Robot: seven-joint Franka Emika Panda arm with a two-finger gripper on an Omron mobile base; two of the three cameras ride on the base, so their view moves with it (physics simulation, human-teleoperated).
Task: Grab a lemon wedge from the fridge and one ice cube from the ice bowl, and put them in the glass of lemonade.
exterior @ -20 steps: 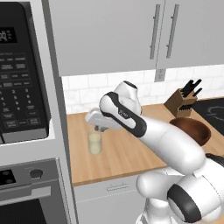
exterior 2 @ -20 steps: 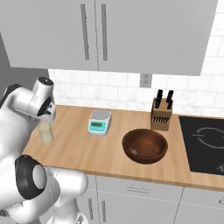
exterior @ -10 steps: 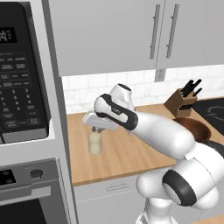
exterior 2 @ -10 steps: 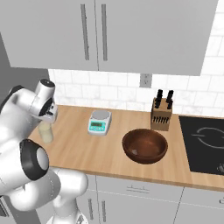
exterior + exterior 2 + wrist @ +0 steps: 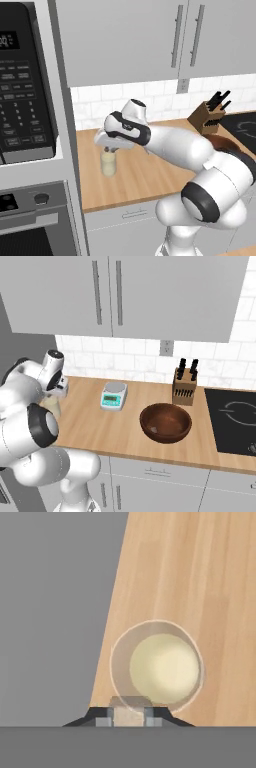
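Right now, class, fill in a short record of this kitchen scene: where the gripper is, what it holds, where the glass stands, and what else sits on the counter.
gripper: directly above the glass, pointing down
gripper state: shut on a small pale cube-like piece; I cannot tell for sure what it is
glass of lemonade: upright on the wooden counter, near its left end by the grey wall
glass contents: pale yellow liquid
kitchen scale: near the backsplash
wooden bowl: right of the scale
knife block: behind the bowl
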